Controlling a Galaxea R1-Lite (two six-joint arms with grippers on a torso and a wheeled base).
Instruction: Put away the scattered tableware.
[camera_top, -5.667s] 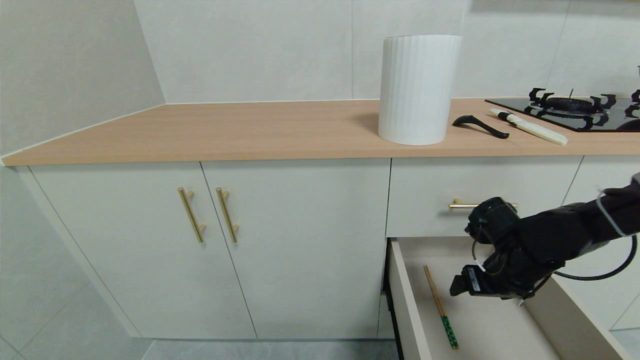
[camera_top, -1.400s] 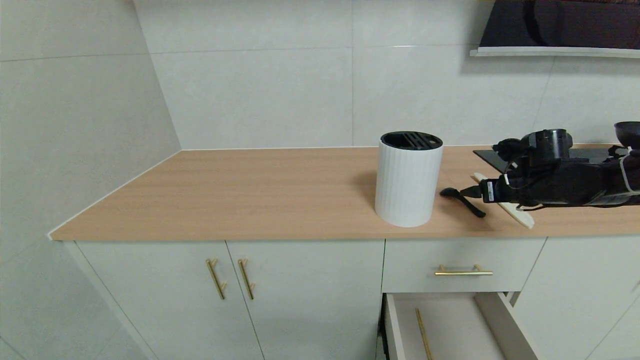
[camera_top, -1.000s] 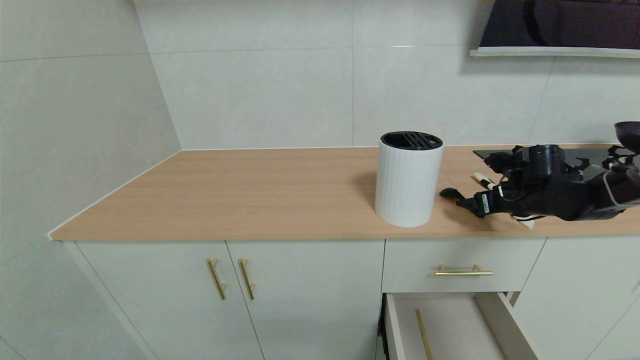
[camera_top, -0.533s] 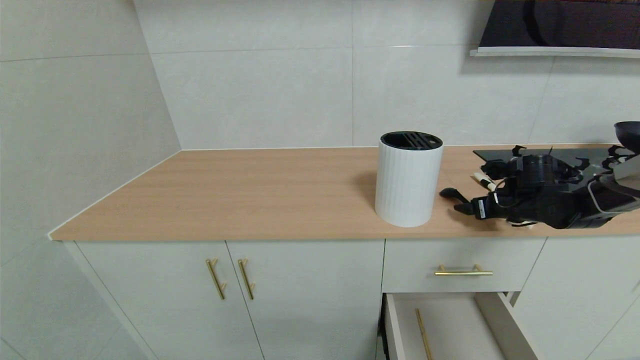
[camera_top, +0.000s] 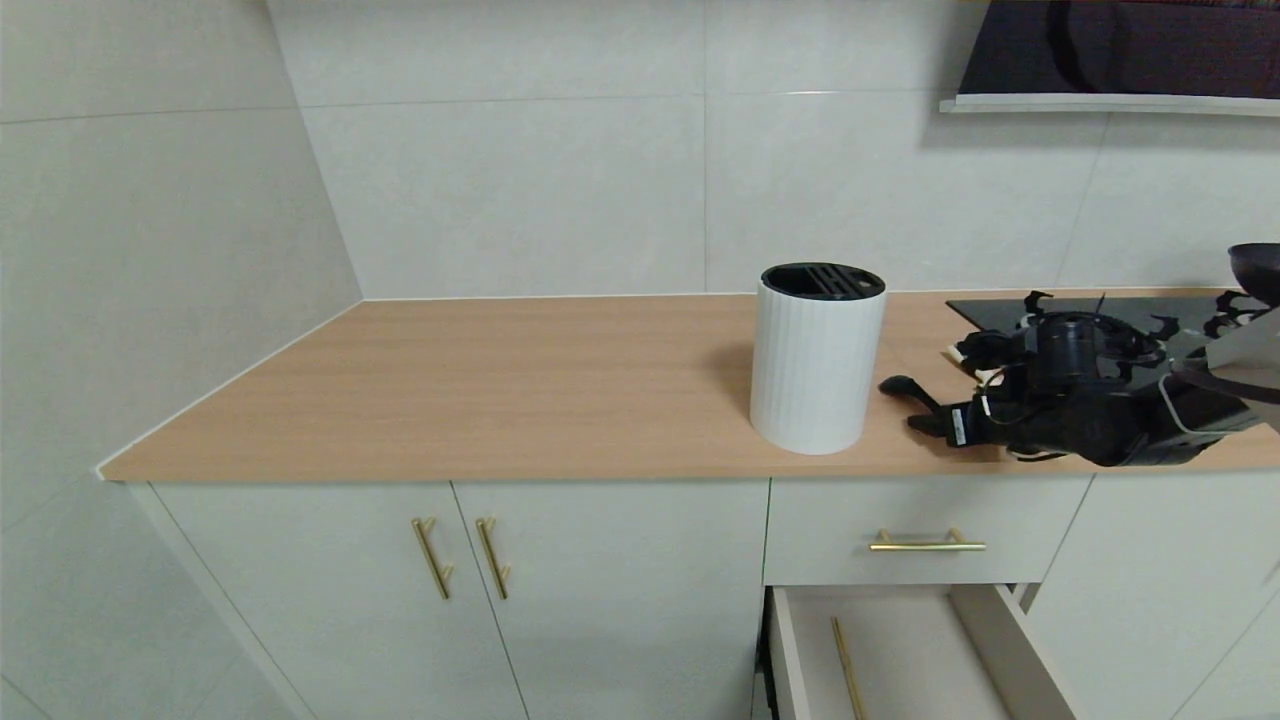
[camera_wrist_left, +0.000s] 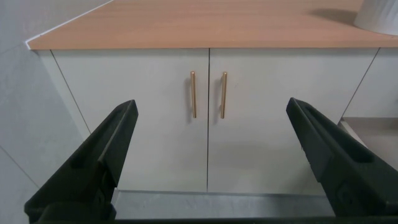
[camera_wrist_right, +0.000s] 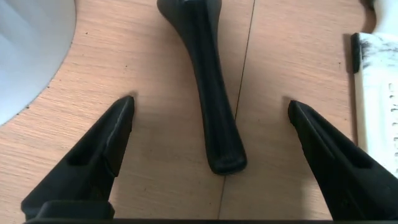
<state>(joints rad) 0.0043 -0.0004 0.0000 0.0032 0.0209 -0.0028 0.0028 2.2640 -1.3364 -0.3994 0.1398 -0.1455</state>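
Chopstick (camera_top: 845, 670) cut off by edge (drawer (camera_top: 920, 650) too).

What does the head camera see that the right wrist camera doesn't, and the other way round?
The head view adds the open white drawer with a thin wooden chopstick inside, the gold handles on the cabinet doors, and the black stove top. The right wrist view adds a close look at the right arm's open jaws either side of the black curved utensil, not touching it. Both share the wooden countertop, the white ribbed cylindrical holder, that utensil and part of the white knife.
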